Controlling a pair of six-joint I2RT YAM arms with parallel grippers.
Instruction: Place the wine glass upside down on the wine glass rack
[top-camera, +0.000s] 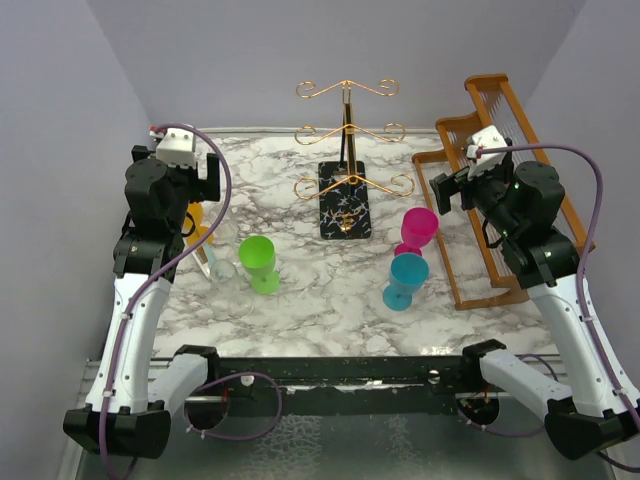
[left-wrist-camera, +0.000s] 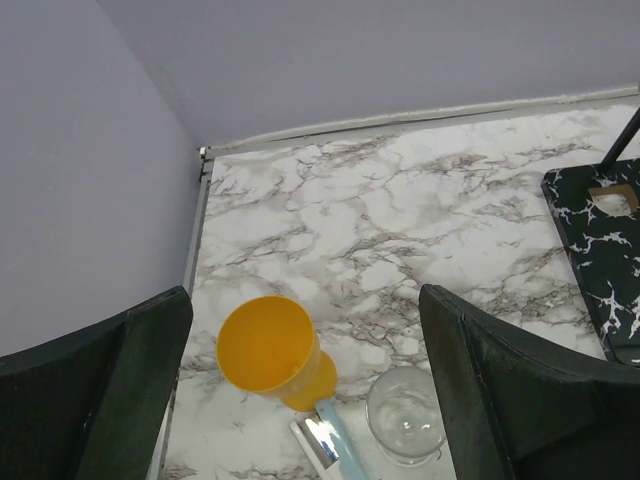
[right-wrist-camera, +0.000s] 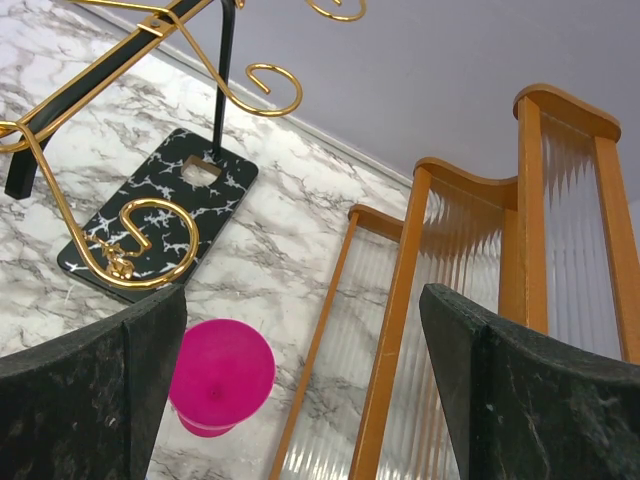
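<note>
Left claw (left-wrist-camera: 305, 292) is held spread and empty above the clear wine glass (left-wrist-camera: 405, 428), right claw (right-wrist-camera: 302, 290) likewise but near the wooden rack. Approach stage, seemingly: a descent and grasp are needed before the wine glass rack (top-camera: 343, 205) is reached.

1. The left arm (top-camera: 140, 300) and right arm (top-camera: 565, 300): white link shells, black joint housings, black base blocks.
2. A purple cable (top-camera: 228, 190) loops along each arm.
3. Each wrist carries a white camera housing (top-camera: 178, 148).
4. Dark matte tool fingers (left-wrist-camera: 100, 400), broad, faintly speckled.

Apparently five glasses: orange (left-wrist-camera: 268, 352), clear (left-wrist-camera: 405, 415), green (top-camera: 258, 260), magenta (top-camera: 418, 228), blue (top-camera: 407, 272); one gold wire rack (top-camera: 343, 200); one wooden rack (right-wrist-camera: 395, 330).
</note>
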